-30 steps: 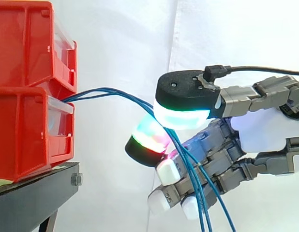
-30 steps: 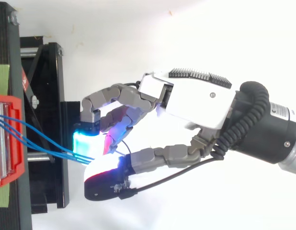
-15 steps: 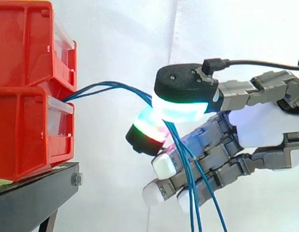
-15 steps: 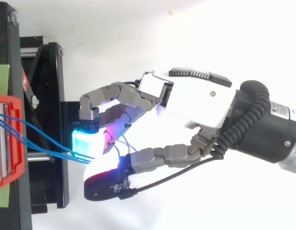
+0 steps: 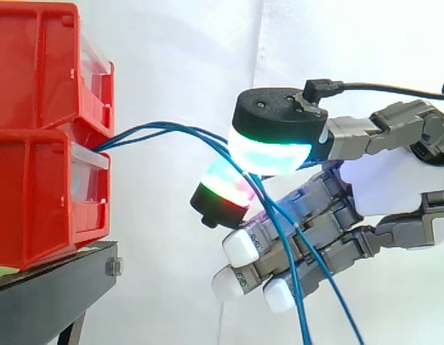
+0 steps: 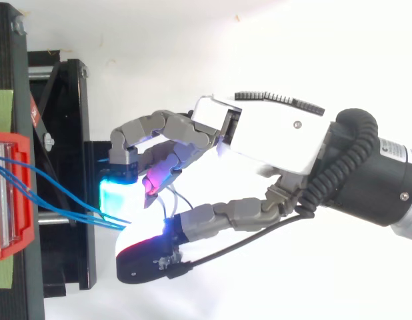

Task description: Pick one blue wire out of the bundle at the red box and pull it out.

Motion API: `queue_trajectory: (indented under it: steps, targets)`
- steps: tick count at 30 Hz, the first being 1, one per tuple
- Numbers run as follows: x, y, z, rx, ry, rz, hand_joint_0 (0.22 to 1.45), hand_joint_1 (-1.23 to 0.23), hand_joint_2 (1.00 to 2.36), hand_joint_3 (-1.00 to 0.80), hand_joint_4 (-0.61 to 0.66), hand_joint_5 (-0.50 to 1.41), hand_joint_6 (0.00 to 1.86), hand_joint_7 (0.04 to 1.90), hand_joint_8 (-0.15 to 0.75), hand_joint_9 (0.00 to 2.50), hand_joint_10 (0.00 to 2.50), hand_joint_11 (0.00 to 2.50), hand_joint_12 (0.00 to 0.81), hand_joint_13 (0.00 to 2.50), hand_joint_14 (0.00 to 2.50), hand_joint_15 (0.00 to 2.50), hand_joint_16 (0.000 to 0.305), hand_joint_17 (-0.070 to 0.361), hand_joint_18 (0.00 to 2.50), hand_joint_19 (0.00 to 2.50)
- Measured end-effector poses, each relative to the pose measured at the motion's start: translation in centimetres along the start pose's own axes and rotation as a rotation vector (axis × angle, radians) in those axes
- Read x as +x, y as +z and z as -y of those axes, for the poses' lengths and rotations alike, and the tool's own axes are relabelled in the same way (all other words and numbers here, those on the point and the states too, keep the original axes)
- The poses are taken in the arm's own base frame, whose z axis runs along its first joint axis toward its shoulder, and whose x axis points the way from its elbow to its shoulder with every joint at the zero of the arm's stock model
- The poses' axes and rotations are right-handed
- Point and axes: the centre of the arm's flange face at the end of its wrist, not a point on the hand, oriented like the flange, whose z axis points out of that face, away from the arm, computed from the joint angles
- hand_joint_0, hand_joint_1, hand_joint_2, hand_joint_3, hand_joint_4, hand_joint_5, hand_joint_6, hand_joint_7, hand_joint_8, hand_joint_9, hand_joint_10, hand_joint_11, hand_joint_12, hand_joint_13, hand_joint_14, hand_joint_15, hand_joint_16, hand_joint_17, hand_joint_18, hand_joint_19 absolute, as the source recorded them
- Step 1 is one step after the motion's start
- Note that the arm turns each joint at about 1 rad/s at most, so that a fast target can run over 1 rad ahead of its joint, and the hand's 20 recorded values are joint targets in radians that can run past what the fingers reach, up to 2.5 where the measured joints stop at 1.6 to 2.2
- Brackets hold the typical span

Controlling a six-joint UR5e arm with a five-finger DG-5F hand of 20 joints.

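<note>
A bundle of thin blue wires [image 5: 157, 133] comes out of the gap between the two stacked red bins [image 5: 42, 194] and arcs right and down. In the top view the wires [image 6: 53, 183] run from the red box [image 6: 9, 200] to the hand. My hand [image 5: 394, 180] is to the right of the bins, clear of them. Its big cyan-glowing pad [image 5: 269, 151] sits on top of the wires and a red-green glowing fingertip [image 5: 220, 192] is beneath them, so the wires are pinched between. The loose ends hang down across the other curled fingers [image 5: 243, 248].
The bins rest on a black stand [image 5: 49, 287] at the lower left, also seen from above [image 6: 66, 167]. A white curtain hangs behind. Open space lies between the bins' front and my hand.
The hand has risen slightly with the wires still between its pads. The hanging wire ends have swung to the right.
</note>
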Motion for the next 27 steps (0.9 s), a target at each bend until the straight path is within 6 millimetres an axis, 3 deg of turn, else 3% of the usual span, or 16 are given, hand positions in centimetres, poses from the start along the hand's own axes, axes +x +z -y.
queue_trajectory:
  steps: [2, 4, 6, 8, 9, 12, 15, 18, 20, 21, 23, 27]
  targets:
    - [-0.01, -0.01, 0.00, 0.001, 0.001, 0.000, 0.60, -0.77, 1.01, -0.36, 0.04, -0.10, 0.84, 1.22, 0.228, 1.01, 0.00, 0.14, 0.357, 0.64, 0.01, 0.18, 0.048, 0.108, 0.65, 0.44]
    - [-0.01, -0.02, 0.02, 0.002, 0.002, 0.000, 0.61, -0.84, 1.02, -0.13, 0.01, -0.12, 0.91, 1.20, 0.271, 0.97, 0.01, 0.20, 0.370, 0.68, 0.01, 0.23, 0.049, 0.110, 0.68, 0.43]
    - [-0.02, -0.02, 0.02, 0.002, 0.002, 0.000, 0.64, -0.87, 1.02, -0.05, -0.01, -0.12, 0.92, 1.26, 0.282, 0.95, 0.01, 0.21, 0.374, 0.70, 0.01, 0.24, 0.050, 0.113, 0.71, 0.41]
    - [-0.01, -0.02, 0.02, 0.002, 0.002, 0.000, 0.64, -0.86, 1.02, -0.14, 0.00, -0.13, 0.92, 1.18, 0.274, 0.94, 0.01, 0.20, 0.370, 0.69, 0.01, 0.23, 0.049, 0.111, 0.70, 0.42]
    - [-0.02, -0.02, 0.02, 0.002, 0.003, 0.000, 0.60, -0.82, 1.01, -0.27, 0.07, -0.13, 0.90, 1.15, 0.247, 0.95, 0.01, 0.16, 0.358, 0.65, 0.01, 0.20, 0.049, 0.111, 0.67, 0.43]
    - [-0.02, -0.02, 0.01, 0.002, 0.006, 0.000, 0.58, -0.70, 1.01, -0.36, 0.05, -0.08, 0.81, 1.14, 0.196, 1.03, 0.00, 0.12, 0.345, 0.62, 0.01, 0.16, 0.049, 0.110, 0.63, 0.44]
    - [-0.02, -0.01, -0.02, 0.002, 0.013, 0.000, 0.59, -0.71, 1.01, -0.30, 0.02, -0.07, 0.77, 1.08, 0.195, 1.04, 0.00, 0.13, 0.336, 0.60, 0.01, 0.14, 0.048, 0.108, 0.62, 0.41]
    - [-0.03, 0.00, -0.04, 0.001, 0.020, 0.001, 0.59, -0.82, 1.02, -0.18, -0.02, -0.10, 0.84, 1.06, 0.215, 0.93, 0.00, 0.16, 0.347, 0.59, 0.01, 0.16, 0.049, 0.109, 0.63, 0.41]
    - [-0.03, 0.00, -0.04, 0.001, 0.023, 0.001, 0.62, -0.86, 1.02, -0.11, -0.03, -0.13, 0.88, 1.14, 0.223, 0.91, 0.01, 0.20, 0.348, 0.59, 0.01, 0.18, 0.049, 0.109, 0.63, 0.40]
    - [-0.02, -0.01, -0.04, 0.001, 0.023, 0.001, 0.64, -0.88, 1.02, -0.08, -0.05, -0.14, 0.89, 1.27, 0.226, 0.90, 0.01, 0.20, 0.351, 0.61, 0.01, 0.19, 0.048, 0.109, 0.64, 0.40]
    - [-0.01, 0.00, -0.08, 0.001, 0.025, 0.000, 0.65, -0.88, 1.02, -0.09, -0.07, -0.14, 0.90, 1.24, 0.216, 0.91, 0.01, 0.19, 0.351, 0.63, 0.01, 0.19, 0.049, 0.109, 0.66, 0.40]
    - [-0.02, 0.07, -0.32, -0.003, 0.029, 0.001, 0.58, -0.78, 1.01, -0.37, 0.00, -0.09, 0.83, 1.08, 0.181, 1.04, 0.00, 0.14, 0.337, 0.61, 0.01, 0.16, 0.048, 0.107, 0.64, 0.42]
